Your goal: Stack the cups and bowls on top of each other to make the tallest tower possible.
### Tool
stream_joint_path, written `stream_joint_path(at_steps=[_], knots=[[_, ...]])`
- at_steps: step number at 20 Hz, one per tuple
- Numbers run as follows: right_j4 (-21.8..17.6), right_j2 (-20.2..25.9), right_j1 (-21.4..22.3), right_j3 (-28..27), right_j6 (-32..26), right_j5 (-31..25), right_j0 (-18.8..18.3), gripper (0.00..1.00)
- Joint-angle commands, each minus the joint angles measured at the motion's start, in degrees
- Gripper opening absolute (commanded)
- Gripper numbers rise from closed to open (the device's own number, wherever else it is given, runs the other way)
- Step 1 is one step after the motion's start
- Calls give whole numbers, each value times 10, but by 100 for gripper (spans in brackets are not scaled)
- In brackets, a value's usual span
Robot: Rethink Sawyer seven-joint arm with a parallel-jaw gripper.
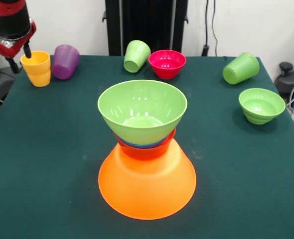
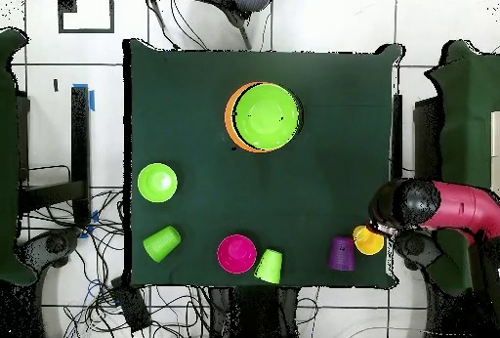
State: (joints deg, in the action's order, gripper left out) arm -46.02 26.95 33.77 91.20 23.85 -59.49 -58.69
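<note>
The dark green table (image 1: pixel 47 164) spreads out below and beside the claw (image 1: pixel 26 51). Tangled cables (image 2: pixel 107 290) lie on the tiled floor (image 2: pixel 59 70) past the table's opposite end, well apart from the claw.

Plain white wall (image 1: pixel 246 25) behind the table (image 1: pixel 47 164), which has a dark green felt-looking top, with a couple of black cables (image 1: pixel 209 25) hanging down it. Floor (image 2: pixel 59 70) is white tile, loads of tangled wires (image 2: pixel 107 285) lying around, plus a grey chair (image 2: pixel 229 2) parked at one edge.

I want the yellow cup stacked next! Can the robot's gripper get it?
Probably yes. The gripper hangs right at the rim of the upright yellow cup; only the tilted purple cup crowds one side.
</note>
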Motion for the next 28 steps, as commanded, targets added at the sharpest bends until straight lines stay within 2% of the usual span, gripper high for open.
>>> stream_joint_path(at_steps=[1, 7, 13, 20, 28], knots=[[-30, 25, -22, -2, -70, 25, 20, 100], [-22, 29, -21, 6, -57, 33, 20, 100], [4, 48, -32, 16, -54, 51, -2, 100], [-13, 50, -39, 10, -50, 53, -2, 100], [-38, 39, -73, -15, -51, 69, -2, 100]])
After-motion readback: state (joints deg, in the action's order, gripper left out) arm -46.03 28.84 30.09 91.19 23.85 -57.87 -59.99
